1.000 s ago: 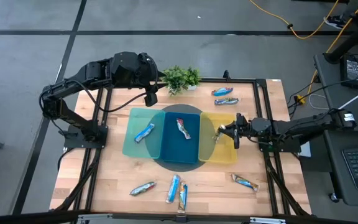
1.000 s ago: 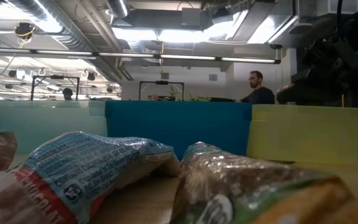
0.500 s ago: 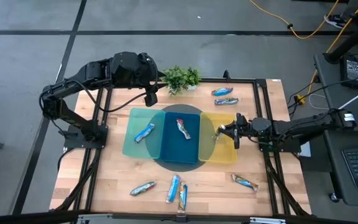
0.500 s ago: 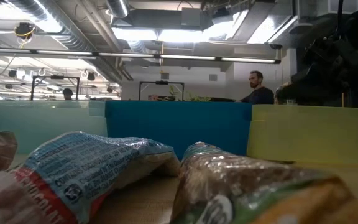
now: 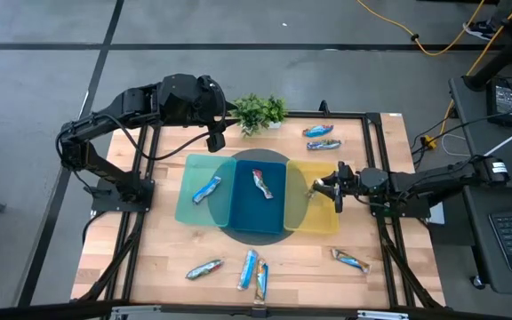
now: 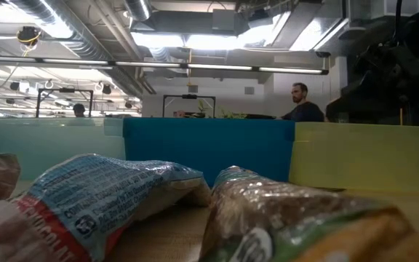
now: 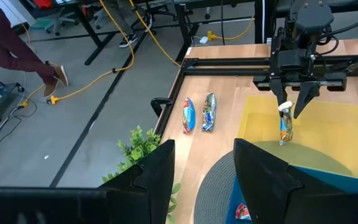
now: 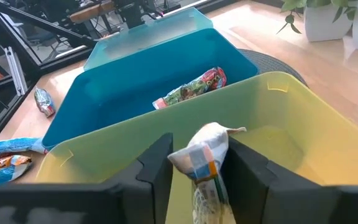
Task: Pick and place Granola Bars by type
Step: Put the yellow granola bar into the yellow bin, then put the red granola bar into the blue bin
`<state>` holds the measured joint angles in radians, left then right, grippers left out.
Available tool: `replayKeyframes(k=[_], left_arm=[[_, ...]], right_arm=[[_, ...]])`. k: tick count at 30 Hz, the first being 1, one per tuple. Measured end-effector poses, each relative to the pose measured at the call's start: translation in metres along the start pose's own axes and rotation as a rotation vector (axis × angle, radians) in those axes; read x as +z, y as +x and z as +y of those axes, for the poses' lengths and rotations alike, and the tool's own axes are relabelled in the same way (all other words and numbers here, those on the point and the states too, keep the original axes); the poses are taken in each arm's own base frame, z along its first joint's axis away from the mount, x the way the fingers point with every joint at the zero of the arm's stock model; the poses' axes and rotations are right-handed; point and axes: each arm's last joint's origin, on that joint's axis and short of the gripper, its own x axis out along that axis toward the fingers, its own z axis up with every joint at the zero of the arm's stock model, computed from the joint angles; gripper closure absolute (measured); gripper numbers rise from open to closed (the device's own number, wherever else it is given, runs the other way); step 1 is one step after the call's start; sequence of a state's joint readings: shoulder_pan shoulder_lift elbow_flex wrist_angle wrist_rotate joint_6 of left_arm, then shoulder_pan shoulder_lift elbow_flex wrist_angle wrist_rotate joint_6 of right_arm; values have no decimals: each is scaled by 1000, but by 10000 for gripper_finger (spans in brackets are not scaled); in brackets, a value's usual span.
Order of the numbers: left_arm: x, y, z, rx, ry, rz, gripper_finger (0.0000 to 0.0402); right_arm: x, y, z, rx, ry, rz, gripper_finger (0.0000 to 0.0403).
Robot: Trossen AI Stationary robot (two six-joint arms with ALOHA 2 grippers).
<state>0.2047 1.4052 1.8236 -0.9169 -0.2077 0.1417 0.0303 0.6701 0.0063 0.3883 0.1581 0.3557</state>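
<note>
My right gripper (image 5: pixel 325 188) reaches over the yellow bin (image 5: pixel 320 219), open, with a granola bar (image 7: pixel 284 124) upright between its fingers. One bar (image 5: pixel 207 189) lies in the light blue bin (image 5: pixel 189 206) and another (image 5: pixel 261 182) in the dark blue bin (image 5: pixel 258 213). Two bars (image 5: pixel 321 138) lie at the table's far right. Several more (image 5: pixel 249 268) lie near the front edge. My left gripper (image 5: pixel 213 135) hangs open high over the far left, holding nothing. My right gripper touches the bar's upper end (image 8: pixel 197 149), which sits between the two fingers. In the left wrist view that end lies against one finger (image 7: pixel 281 99) and the other finger (image 7: pixel 304 102) stands apart from it. The fingers come nearly level from the table's right. The bar hangs upright inside the yellow bin.
A green potted plant (image 5: pixel 258 111) stands at the far edge. A round dark mat (image 5: pixel 256 235) lies under the three bins. A black frame (image 5: pixel 376 178) runs around the tabletop. People (image 6: pixel 300 102) are in the room behind.
</note>
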Motion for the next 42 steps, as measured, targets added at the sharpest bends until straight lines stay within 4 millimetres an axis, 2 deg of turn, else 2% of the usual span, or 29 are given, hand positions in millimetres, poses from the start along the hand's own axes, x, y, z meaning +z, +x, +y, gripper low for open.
replayKeyframes(k=[9,13,21,28,37,42], left_arm=[[0,2,-1,-1,0,5,247],[0,4,-1,-1,1,9,248],[-1,12,-4,-43,1,27,251],[-2,18,-5,-51,9,41,250],[-2,18,-5,-52,11,43,252],[-2,18,-5,-52,11,43,253]], right_arm=[[0,0,0,-1,-21,7,257],[10,1,4,9,-43,-20,234],[33,3,12,-22,-161,45,192],[53,1,19,-50,-235,61,187],[65,-1,23,-55,-249,80,187],[80,-5,28,-61,-280,100,187]])
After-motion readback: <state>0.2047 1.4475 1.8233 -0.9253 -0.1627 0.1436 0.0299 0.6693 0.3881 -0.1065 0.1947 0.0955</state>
